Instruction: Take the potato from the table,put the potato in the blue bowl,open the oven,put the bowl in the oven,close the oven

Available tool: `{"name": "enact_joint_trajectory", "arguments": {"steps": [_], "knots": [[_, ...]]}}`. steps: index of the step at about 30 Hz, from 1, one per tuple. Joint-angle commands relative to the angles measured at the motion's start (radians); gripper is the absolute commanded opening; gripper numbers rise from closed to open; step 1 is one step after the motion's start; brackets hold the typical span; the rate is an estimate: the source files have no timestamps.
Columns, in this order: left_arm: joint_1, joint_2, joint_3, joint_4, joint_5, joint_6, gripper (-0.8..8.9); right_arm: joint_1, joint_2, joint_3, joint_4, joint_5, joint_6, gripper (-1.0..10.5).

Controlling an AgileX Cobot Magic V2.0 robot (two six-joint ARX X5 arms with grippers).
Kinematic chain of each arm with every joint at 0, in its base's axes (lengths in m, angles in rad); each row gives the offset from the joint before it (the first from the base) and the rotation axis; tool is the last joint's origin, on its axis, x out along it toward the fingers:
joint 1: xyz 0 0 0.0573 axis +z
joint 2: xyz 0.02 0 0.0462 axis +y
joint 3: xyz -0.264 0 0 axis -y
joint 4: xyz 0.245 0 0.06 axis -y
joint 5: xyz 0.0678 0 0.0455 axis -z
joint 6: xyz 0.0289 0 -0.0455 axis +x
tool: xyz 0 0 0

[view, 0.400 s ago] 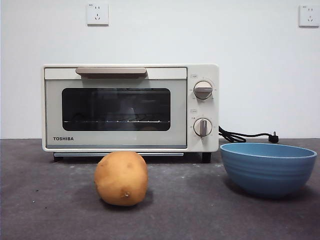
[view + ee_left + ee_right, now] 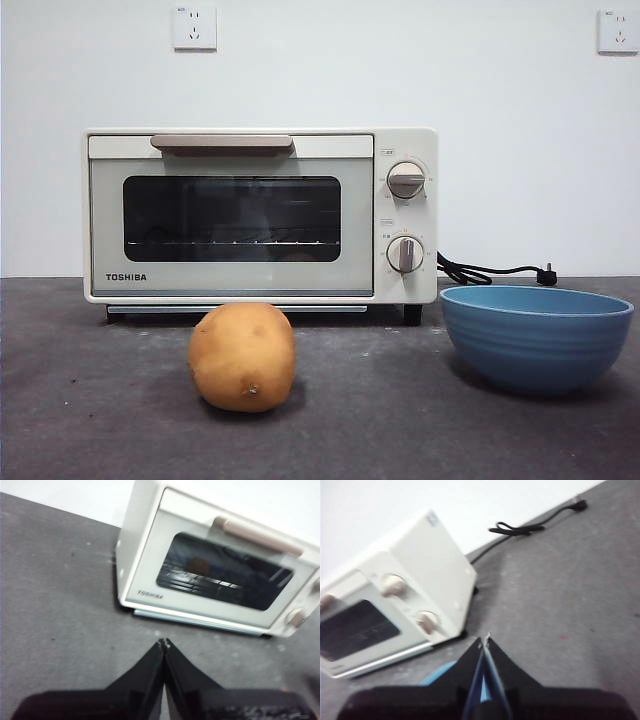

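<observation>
The golden-brown potato (image 2: 242,357) lies on the dark grey table (image 2: 90,400) in front of the oven's door. To its right stands the blue bowl (image 2: 537,335), holding nothing; a sliver of its rim (image 2: 437,675) shows behind my right jaws. The cream Toshiba oven (image 2: 260,215) stands at the back with its door shut. My left gripper (image 2: 164,643) hovers shut over bare table before the oven (image 2: 220,570). My right gripper (image 2: 484,640) is shut short of the bowl, near the oven's knob side (image 2: 395,610). Neither gripper shows in the front view.
The oven's black cord and plug (image 2: 490,271) trail on the table behind the bowl, also visible as the cord (image 2: 530,527) in the right wrist view. A white wall with two sockets (image 2: 195,28) closes the back.
</observation>
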Motion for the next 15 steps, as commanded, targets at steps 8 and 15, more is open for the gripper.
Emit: {"name": "enact_joint_trajectory", "arguments": {"steps": [8, 15], "knots": [[0.002, 0.125, 0.248, -0.174, 0.114, -0.039, -0.08, 0.044, 0.266, 0.323, -0.208, -0.225, -0.084, -0.1], [0.002, 0.253, 0.420, -0.252, 0.335, 0.049, -0.08, 0.099, 0.502, 0.668, -0.505, -0.298, -0.307, -0.1]]}}
